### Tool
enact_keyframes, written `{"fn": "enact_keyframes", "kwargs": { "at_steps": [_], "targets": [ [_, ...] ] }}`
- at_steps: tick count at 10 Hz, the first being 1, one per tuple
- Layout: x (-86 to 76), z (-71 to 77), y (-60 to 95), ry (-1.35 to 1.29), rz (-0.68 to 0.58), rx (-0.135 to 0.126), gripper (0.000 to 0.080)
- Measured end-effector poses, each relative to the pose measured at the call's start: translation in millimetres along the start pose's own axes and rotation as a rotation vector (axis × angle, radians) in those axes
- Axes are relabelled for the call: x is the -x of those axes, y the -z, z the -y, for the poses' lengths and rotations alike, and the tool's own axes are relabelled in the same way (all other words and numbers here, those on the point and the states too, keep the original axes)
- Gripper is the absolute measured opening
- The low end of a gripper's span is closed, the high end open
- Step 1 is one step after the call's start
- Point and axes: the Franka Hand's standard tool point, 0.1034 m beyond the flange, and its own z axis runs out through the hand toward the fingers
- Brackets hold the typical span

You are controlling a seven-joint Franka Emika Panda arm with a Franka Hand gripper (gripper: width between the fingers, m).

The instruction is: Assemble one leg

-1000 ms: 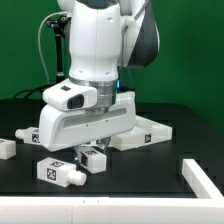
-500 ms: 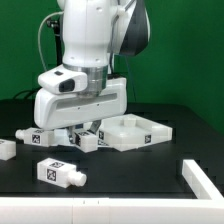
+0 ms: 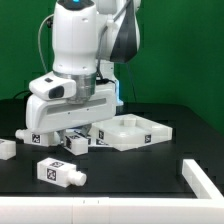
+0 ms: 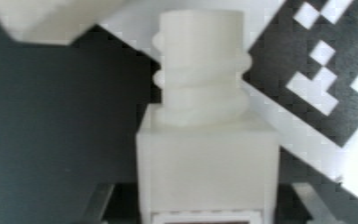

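Evidently the fingers (image 4: 119,205) clasp the leg (image 4: 202,130) near a white panel (image 3: 135,130)

leg (image 3: 78,144) (image 4: 202,150): short white plastic post; square body, narrower stepped peg at one end
tag: black-and-white square on a side face
state: clamped in gripper (image 3: 76,137) by the square body
pose: roughly level, peg end free
place: low over black table (image 3: 130,175); contact unclear

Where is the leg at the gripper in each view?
Exterior view: the leg sits just under the gripper, to the exterior view's left of the white panel.
Wrist view: the leg fills the middle, its narrow end pointing away from the camera.
Shared landmark: the black table.
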Motion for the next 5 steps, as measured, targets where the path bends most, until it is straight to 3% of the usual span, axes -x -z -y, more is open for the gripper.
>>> {"fn": "enact_keyframes", "kwargs": {
  "at_steps": [3,4,5],
  "targets": [
    [-6.0,5.7,0.1,0.019,-0.001,0.001,0.0282],
    [-5.6,5.3,0.0,0.018,-0.001,0.001,0.0342],
    [-5.6,5.3,0.0,0.018,-0.001,0.001,0.0477]
  ]
}}
